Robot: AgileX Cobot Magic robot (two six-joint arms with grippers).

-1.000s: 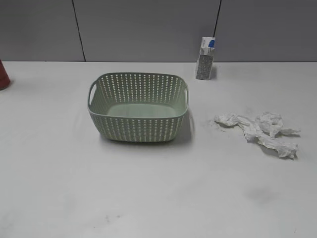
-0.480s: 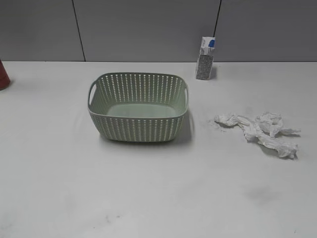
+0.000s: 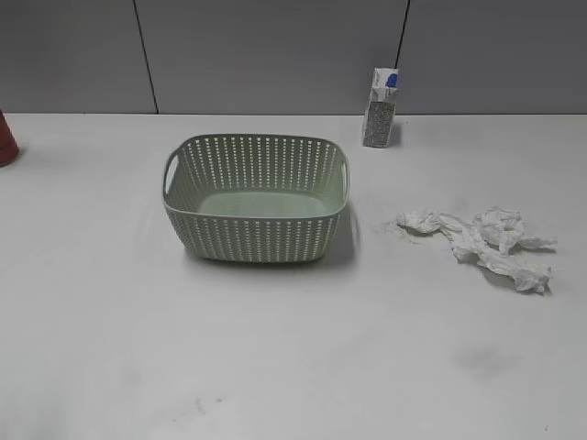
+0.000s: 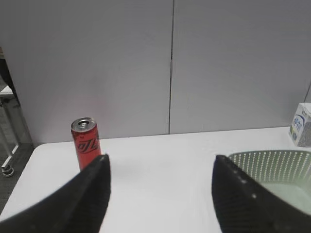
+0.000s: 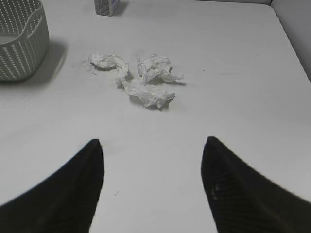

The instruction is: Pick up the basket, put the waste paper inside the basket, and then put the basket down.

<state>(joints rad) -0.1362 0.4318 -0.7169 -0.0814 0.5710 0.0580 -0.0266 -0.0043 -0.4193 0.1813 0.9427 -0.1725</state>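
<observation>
From my station, at the far left I see a red soda can (image 4: 86, 141) standing upright near the table's (image 3: 275, 367) back edge, close to the grey wall. My left gripper (image 4: 160, 194) hangs above the table with its jaws spread wide, holding nothing. The pale green perforated basket (image 3: 257, 197) sits upright on the table, left of centre, empty, with handle cut-outs at both ends. Behind it and to the right, a small carton (image 3: 381, 108) stands against the wall. Further right, the crumpled white waste paper (image 3: 479, 244) lies on the table, apart from the basket. My right gripper (image 5: 153, 187) hovers short of that paper, jaws apart, empty.
</observation>
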